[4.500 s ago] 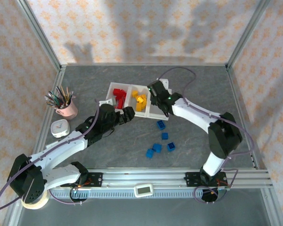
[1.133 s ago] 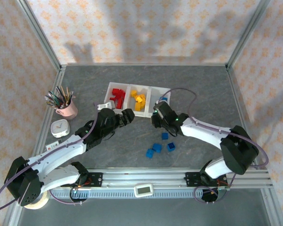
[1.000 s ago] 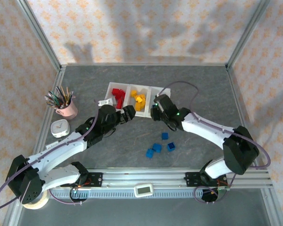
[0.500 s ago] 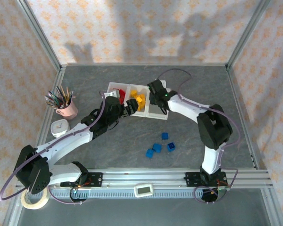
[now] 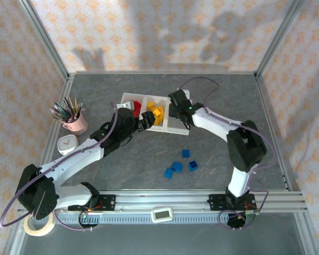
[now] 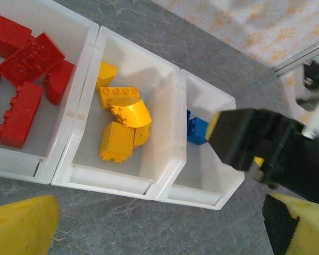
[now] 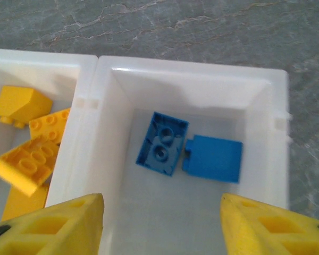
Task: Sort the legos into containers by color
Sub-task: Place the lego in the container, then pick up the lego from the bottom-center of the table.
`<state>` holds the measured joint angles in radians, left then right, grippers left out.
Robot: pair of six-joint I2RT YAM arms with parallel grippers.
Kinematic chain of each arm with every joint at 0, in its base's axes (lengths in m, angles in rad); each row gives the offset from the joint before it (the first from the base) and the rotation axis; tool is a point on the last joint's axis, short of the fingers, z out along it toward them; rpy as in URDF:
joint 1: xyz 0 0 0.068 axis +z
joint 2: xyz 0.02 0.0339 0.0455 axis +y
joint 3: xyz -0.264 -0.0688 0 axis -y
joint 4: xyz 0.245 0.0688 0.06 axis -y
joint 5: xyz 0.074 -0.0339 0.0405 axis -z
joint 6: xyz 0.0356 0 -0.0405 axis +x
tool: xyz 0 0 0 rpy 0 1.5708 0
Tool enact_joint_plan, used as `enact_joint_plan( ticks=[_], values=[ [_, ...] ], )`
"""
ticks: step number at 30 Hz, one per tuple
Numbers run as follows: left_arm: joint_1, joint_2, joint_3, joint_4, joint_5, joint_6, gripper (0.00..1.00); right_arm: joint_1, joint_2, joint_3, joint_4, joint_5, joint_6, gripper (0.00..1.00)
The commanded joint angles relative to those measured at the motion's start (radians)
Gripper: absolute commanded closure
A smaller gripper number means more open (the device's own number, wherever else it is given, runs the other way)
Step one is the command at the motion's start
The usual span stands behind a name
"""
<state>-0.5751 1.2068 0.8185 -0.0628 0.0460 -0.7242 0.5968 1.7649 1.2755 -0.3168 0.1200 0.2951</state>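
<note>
Tray [image 7: 196, 74]: white, 3 joined compartments in a row, on the grey surface [image 5: 223, 95] toward its far side.
Red bricks [image 6: 21, 64]: heaped in the left compartment.
Yellow bricks [image 6: 122, 119]: clustered in the middle compartment.
Blue bricks [image 7: 162, 143]: 2 in the right compartment, side by side and touching on its floor; 1 lies with its hollow underside up, the other shows a smooth face.
Loose bricks [image 5: 193, 165]: 4 blue ones on the surface, on the arms' side of the tray and well apart from it; 3 sit close together, 1 a little farther toward the tray.
Right end effector [image 7: 159, 212]: above the right compartment, yellow fingers [image 7: 53, 223] partly spread, nothing between them.
Left end effector [image 6: 159, 228]: just at the near side of the tray, before the red and yellow compartments, fingers spread wide, holding nothing.
Pencil cup [image 5: 74, 123]: pink, at the left of the surface, near a small white clock [image 5: 68, 144].
</note>
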Motion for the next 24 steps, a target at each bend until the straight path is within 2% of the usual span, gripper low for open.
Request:
enact_joint_plan(
  ticks=[1,14,24],
  values=[
    [0.004,-0.045,-0.012,0.002,0.023,0.02,0.01,0.003,-0.109,-0.07,-0.037,0.013,0.017,0.39],
    [-0.037,-0.129,-0.179,0.048,0.047,-0.076,0.01,0.05,-0.341,-0.373,-0.097,-0.025,0.126,0.3],
    [-0.094,-0.149,-0.282,0.139,0.012,-0.185,0.01,0.062,-0.358,-0.522,0.007,-0.12,0.118,0.21]
  ],
)
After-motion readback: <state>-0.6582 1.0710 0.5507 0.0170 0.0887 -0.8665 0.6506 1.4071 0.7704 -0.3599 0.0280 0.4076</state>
